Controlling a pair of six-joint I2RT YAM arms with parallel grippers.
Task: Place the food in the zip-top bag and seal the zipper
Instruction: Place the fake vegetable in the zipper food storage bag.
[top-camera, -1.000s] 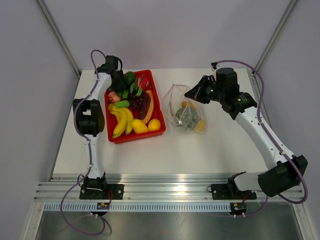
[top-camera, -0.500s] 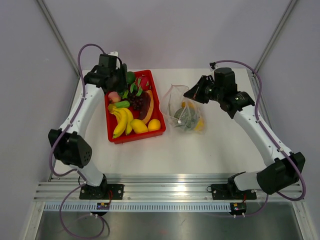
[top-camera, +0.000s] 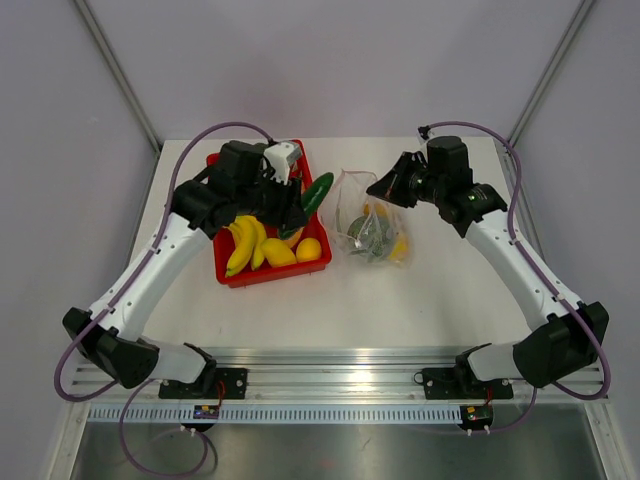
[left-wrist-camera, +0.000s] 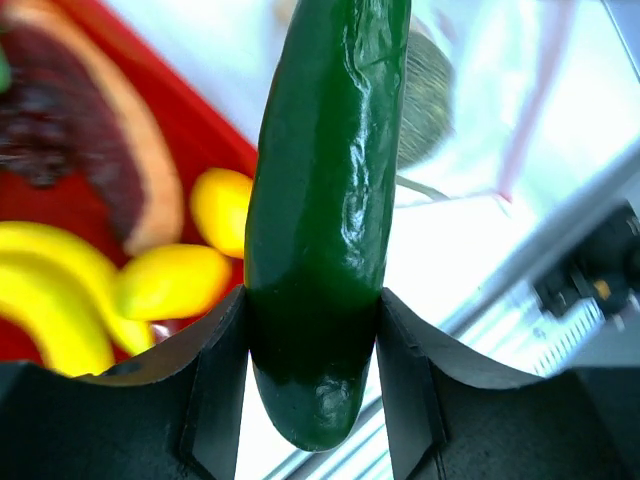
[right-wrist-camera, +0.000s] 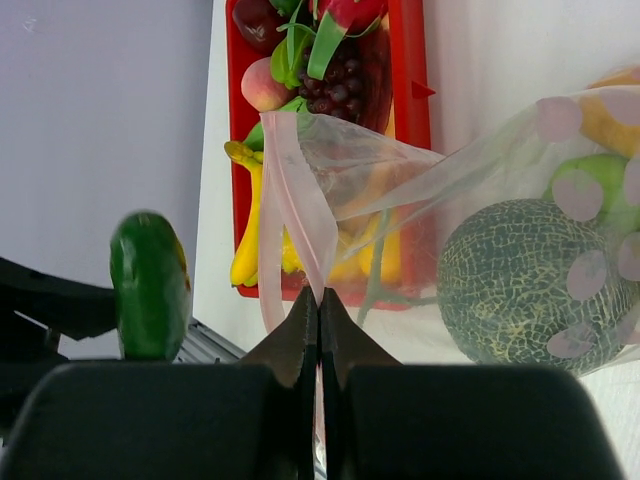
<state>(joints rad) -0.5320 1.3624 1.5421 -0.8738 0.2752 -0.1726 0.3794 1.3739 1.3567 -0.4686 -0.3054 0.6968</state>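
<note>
White table (top-camera: 400, 300) w/ red tray (top-camera: 280, 274) on left, clear zip-top bag (top-camera: 372, 225) just right of it.

a lab cell: bare grey walls (top-camera: 350, 60), aluminium mounting rail (top-camera: 340, 381).

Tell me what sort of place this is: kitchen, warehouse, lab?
Most likely a lab test cell: white table boxed by plain grey walls, arms bolted to an aluminium rail, toy fruit in a red tray.

I see a red tray (top-camera: 262, 278) at about ten o'clock on the white table (top-camera: 330, 310), a shiny metal rail (top-camera: 330, 375) along the six o'clock edge, plain grey walls (top-camera: 340, 60) at twelve, slanted metal poles (top-camera: 115, 70) at eleven and one o'clock
</note>
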